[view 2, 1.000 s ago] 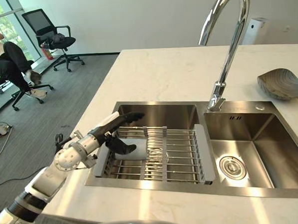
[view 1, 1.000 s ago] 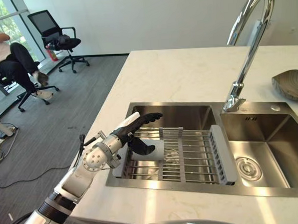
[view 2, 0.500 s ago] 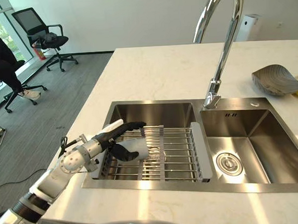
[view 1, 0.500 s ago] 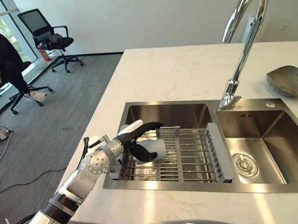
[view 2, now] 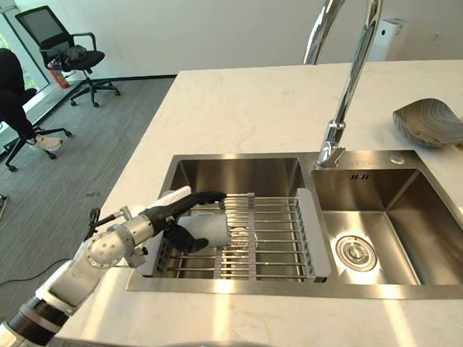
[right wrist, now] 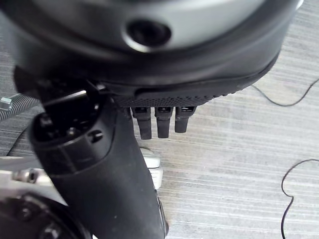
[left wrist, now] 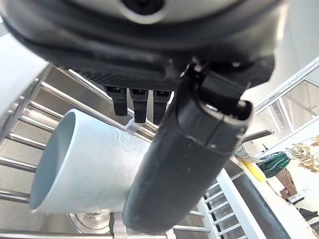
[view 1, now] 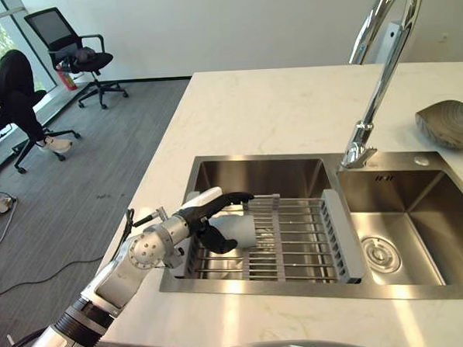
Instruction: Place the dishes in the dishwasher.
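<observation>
The left hand (view 1: 211,221) reaches over the near left rim of the sink (view 1: 261,285) and is open around a white cup (view 1: 236,229): the fingers extend across the far side of the cup and the thumb is at its near side, as the left wrist view confirms. The cup (left wrist: 84,164) lies on its side on the wire rack (view 1: 297,240), with its open mouth turned to one side of the hand. The rack spans the left basin of the sink; a grey end piece (view 1: 339,234) bounds it on the side next to the right basin (view 1: 405,234). The right hand (right wrist: 119,164) appears in its own wrist view above grey floor, with its fingers (right wrist: 159,122) pointing straight and relaxed, holding nothing. Behind the sink, a tall chrome faucet (view 1: 378,80) rises from the divider between the basins. A grey shell-shaped dish (view 1: 449,123) rests on the white countertop (view 1: 275,109) to the far right. Beyond the counter, an office chair (view 1: 74,53) stands on the carpet, and a seated person (view 1: 14,92) is at the far left.
</observation>
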`<state>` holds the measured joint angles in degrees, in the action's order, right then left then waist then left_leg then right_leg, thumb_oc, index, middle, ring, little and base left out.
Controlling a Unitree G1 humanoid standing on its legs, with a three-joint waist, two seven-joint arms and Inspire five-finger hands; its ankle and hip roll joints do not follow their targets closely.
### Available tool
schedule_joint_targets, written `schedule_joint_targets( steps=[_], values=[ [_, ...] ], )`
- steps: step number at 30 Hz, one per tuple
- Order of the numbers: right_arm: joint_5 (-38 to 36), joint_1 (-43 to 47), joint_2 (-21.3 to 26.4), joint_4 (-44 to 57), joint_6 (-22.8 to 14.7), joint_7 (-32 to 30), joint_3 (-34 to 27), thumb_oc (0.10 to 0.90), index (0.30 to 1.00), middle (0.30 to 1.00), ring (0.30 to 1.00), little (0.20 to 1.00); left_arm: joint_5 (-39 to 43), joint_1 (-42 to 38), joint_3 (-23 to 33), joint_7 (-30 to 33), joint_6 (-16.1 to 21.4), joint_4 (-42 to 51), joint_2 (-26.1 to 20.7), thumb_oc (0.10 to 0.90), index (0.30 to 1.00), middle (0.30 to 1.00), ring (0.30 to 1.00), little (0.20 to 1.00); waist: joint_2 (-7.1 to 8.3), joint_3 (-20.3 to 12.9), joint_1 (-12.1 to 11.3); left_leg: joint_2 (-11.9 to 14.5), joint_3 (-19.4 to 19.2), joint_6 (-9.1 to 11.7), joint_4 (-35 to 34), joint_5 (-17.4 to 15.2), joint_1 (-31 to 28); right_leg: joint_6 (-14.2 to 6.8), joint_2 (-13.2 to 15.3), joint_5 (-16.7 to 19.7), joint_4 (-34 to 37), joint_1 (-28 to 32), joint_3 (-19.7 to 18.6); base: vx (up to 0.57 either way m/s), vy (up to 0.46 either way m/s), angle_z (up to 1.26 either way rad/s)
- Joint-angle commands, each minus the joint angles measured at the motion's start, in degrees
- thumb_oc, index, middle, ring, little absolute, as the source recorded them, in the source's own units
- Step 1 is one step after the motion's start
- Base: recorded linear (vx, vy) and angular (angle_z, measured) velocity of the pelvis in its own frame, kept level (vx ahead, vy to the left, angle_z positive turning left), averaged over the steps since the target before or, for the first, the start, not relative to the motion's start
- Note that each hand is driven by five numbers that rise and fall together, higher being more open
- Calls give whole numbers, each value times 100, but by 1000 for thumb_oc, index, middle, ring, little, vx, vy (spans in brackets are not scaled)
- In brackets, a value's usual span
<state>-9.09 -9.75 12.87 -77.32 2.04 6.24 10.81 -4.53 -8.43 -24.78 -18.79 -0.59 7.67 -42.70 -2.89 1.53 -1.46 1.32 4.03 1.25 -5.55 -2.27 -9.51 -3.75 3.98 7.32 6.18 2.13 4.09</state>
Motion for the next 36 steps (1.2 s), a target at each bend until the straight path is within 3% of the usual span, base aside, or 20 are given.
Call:
schedule_joint_targets(
  steps=[1, 7, 13, 26, 27, 28, 36],
  values=[
    [-139, 318, 108, -147, -23, 81, 85, 800, 900, 900, 900, 900, -61, -1122, -122, 121, 304, 480, -247, 800, 900, 900, 900, 900, -118, -19, -14, -45, 68, 169, 55, 209, 291, -467, 122, -277, -118, 188, -63, 0, 0, 0],
    [-144, 339, 117, -103, -28, 87, 118, 800, 900, 900, 900, 900, -349, -1156, -262, 126, 324, 225, -189, 800, 900, 900, 900, 900, -119, 5, -8, -42, 50, 169, 55, 214, 296, -470, 133, -267, -118, 185, -66, 0, 0, 0],
    [-187, 409, 213, 9, -53, -15, 158, 800, 900, 900, 900, 900, -1520, -1709, -1101, 517, 432, -946, 418, 800, 900, 900, 900, 900, -117, 60, 103, -52, -11, 155, 55, 195, 309, -474, 136, -257, -118, 154, -95, 0, 0, 0],
    [-231, 496, 378, 59, -96, -205, 113, 800, 900, 900, 900, 900, -2957, -2356, -1888, 867, 452, -2350, 1069, 800, 900, 900, 900, 900, -156, 157, 238, -59, -147, 129, 55, 164, 329, -493, 141, -241, -118, 56, -204, -1, 3, -4],
    [-214, 500, 406, 60, -105, -219, 115, 800, 900, 900, 900, 900, -3187, -2410, -2028, 883, 479, -2560, 1127, 682, 724, 724, 724, 724, -167, 165, 266, -64, -177, 126, 55, 156, 333, -494, 139, -240, -118, 45, -235, -15, 12, -18],
    [-208, 495, 415, 60, -118, -244, 127, 800, 900, 900, 900, 900, -3418, -2442, -2121, 966, 497, -2718, 1144, 400, 300, 300, 300, 300, -177, 178, 278, -58, -200, 127, 55, 148, 331, -491, 136, -250, -118, 48, -256, -17, 10, -24],
    [-292, 421, 425, 81, -248, -334, 211, 800, 900, 900, 900, 900, -3900, -2596, -2419, 1585, 957, -2608, 873, 400, 300, 300, 300, 300, -166, 178, 299, -33, -225, 165, 55, 153, 317, -491, 128, -260, -118, 68, -245, -4, 0, -4]
  ],
)
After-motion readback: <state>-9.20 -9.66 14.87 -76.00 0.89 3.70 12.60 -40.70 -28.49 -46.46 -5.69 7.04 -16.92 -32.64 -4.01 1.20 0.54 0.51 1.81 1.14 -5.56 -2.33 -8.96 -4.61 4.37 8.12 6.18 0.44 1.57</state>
